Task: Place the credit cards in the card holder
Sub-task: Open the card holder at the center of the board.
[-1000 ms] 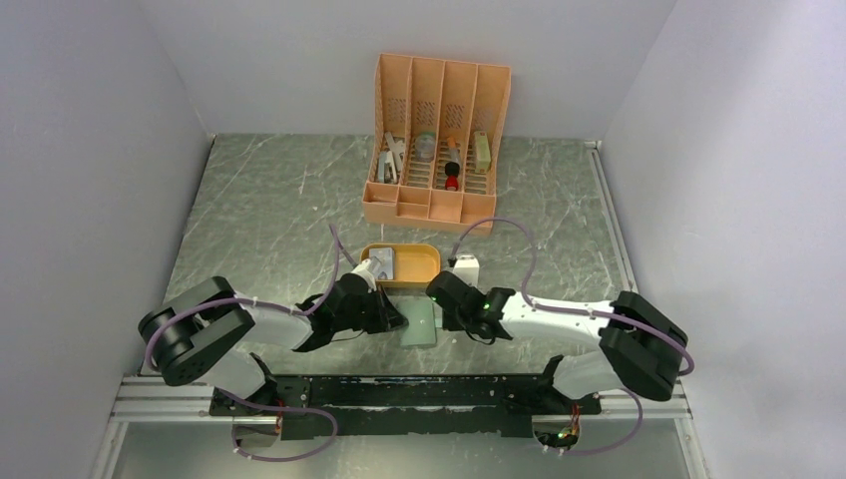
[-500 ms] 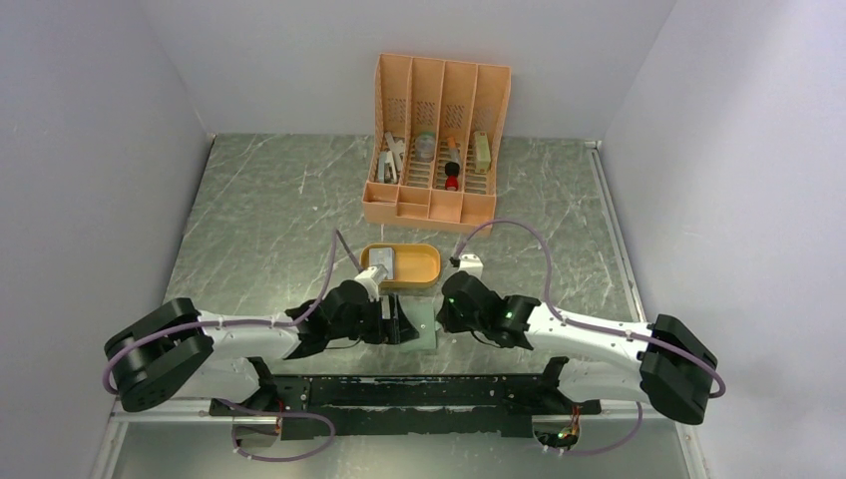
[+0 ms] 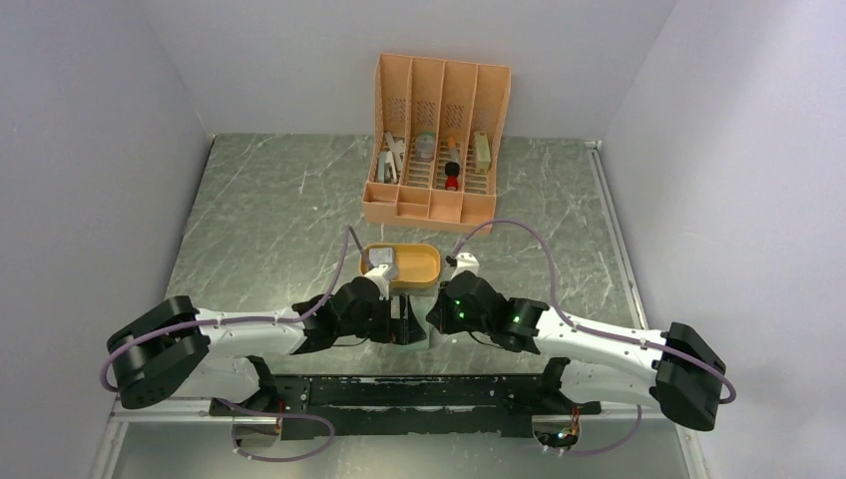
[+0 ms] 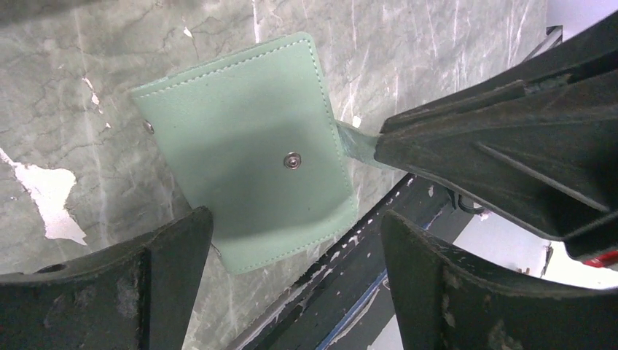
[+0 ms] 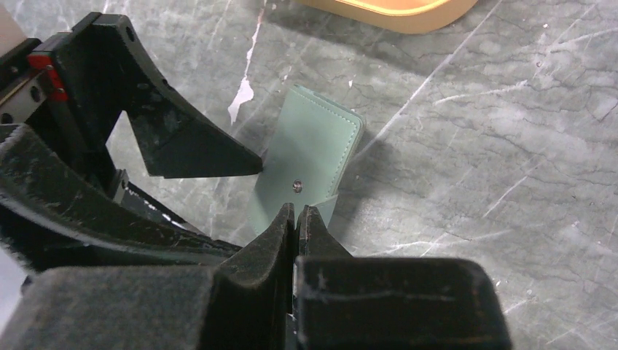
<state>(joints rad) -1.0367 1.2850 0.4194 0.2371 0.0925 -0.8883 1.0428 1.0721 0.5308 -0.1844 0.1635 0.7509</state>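
Observation:
The card holder [image 4: 248, 146], a pale green folded wallet with a metal snap, lies on the marble table close to the near edge. My right gripper [image 5: 296, 211] is shut on the thin green tab at the wallet's side, and its fingers [image 4: 495, 146] fill the right of the left wrist view. My left gripper [image 4: 291, 222] stands wide open over the wallet's near edge, holding nothing. The credit cards [image 3: 383, 263], greyish, lie in the orange oval tray [image 3: 431, 261] just behind both grippers. From above, the two grippers hide most of the wallet.
A tall orange slotted organizer [image 3: 436, 140] with small items stands at the back. The black rail [image 4: 379, 277] runs along the table's near edge right beside the wallet. The tray's edge [image 5: 393, 11] sits just beyond the wallet.
My left gripper has gone from shut to wide open, letting go of the wallet. Both arms have risen and closed in over the wallet, while the right stays shut.

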